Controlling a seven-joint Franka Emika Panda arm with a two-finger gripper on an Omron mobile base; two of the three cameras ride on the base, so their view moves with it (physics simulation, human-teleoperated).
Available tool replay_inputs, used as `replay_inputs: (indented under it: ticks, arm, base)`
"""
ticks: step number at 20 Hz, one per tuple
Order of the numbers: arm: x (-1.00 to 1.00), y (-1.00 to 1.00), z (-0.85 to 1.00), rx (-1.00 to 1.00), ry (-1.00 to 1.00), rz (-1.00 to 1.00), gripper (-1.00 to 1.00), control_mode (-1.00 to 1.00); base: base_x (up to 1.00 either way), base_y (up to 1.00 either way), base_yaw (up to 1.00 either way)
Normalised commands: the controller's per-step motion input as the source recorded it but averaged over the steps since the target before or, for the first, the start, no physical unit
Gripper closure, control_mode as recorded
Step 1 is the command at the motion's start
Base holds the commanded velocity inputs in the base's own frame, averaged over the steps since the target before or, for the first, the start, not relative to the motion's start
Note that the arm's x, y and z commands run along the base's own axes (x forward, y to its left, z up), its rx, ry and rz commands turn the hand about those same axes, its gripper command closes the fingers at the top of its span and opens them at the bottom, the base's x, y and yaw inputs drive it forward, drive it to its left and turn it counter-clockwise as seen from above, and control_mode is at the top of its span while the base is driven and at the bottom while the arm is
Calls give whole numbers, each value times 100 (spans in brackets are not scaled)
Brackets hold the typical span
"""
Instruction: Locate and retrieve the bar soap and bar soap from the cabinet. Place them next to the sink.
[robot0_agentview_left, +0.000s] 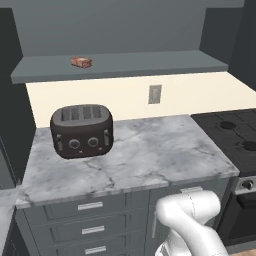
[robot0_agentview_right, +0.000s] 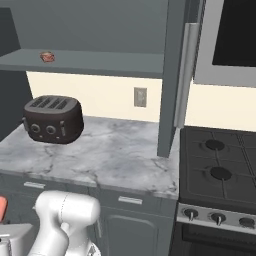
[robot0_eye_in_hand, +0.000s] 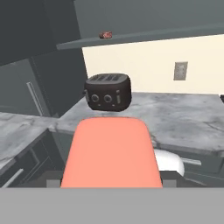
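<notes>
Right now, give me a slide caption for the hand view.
Coral-pink bar soap held close before the camera, facing the toaster on the marble counter; second soap on the cabinet shelf.

A small reddish-brown bar soap (robot0_agentview_left: 81, 62) sits on the long shelf of the dark grey cabinet (robot0_agentview_left: 150, 64), near its left end. Below it is a marble counter (robot0_agentview_left: 145, 155). A dark toaster (robot0_agentview_left: 81, 131) with 4 slots stands on the counter's left side. A wall outlet (robot0_agentview_left: 155, 94) is on the cream wall behind. A black stove (robot0_agentview_left: 235, 135) is on the right. Grey drawers (robot0_agentview_left: 90, 220) with silver handles sit under the counter. The robot's white arm (robot0_agentview_left: 192, 225) rises at the bottom right.
</notes>
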Motion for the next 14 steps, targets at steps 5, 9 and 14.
replay_inputs:
  ticks: [5,9,14]
  arm:
    - [0,0,0,0,0,0,100,100]
    - [0,0,0,0,0,0,100,100]
    - [0,0,0,0,0,0,100,100]
  base:
    - [-15,-6,-5]
    - [-14,-12,-11]
    - [-5,-16,-20]
